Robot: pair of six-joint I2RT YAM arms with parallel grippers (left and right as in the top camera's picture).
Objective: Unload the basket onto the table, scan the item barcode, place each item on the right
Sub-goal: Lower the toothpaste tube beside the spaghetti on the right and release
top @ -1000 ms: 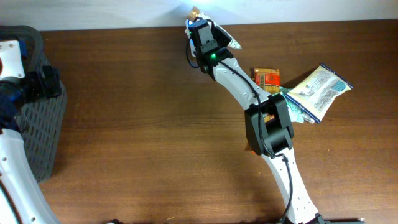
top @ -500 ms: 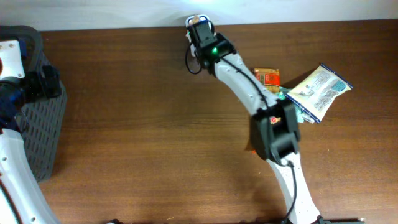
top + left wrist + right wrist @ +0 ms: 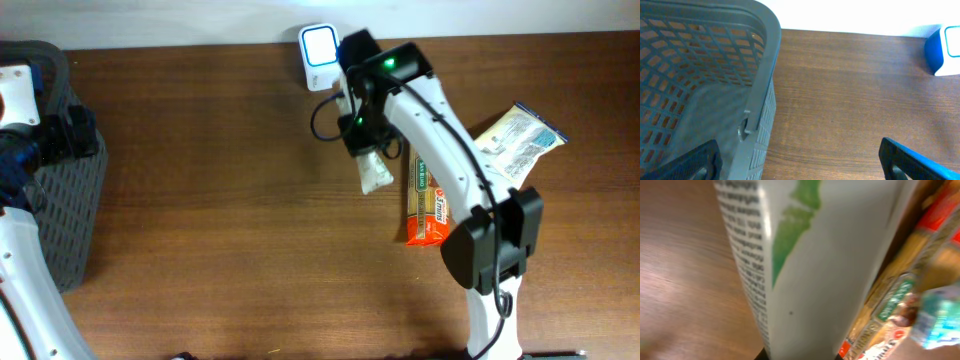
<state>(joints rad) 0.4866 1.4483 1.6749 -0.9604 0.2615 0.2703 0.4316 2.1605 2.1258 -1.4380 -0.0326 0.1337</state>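
Where the right arm leaves the near edge of the worktop (image 3: 200, 220), it bends at the elbow and reaches toward the far left, wrist tipped down. Right end effector (image 3: 364, 148) clamped tight on a white pouch (image 3: 376, 174), just left of an orange pasta packet (image 3: 427, 205). Pouch: green mark, fine black print, unreadable. Packet lettering blurred. Scanner (image 3: 318, 45) beyond, at the far edge. Left end effector (image 3: 801, 165) spread wide, empty, by the grey basket (image 3: 765, 75).
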